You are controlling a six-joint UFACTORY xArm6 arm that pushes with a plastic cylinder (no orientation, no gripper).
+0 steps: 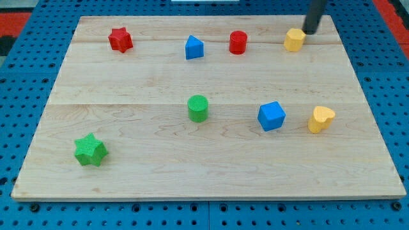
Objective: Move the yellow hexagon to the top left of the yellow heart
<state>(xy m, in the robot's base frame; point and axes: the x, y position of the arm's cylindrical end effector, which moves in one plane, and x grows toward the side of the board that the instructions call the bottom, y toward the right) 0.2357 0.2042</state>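
The yellow hexagon [294,39] sits near the view's top right of the wooden board [128,128]. The yellow heart [320,119] lies lower down at the view's right, well below the hexagon and slightly right of it. My tip [310,31] comes down from the top edge and stands just to the upper right of the hexagon, touching it or nearly so.
A red cylinder [238,42] and a blue triangular block [194,47] stand left of the hexagon. A red star [120,39] is at top left. A blue cube [271,115] is left of the heart. A green cylinder [198,108] is mid-board, a green star [90,150] bottom left.
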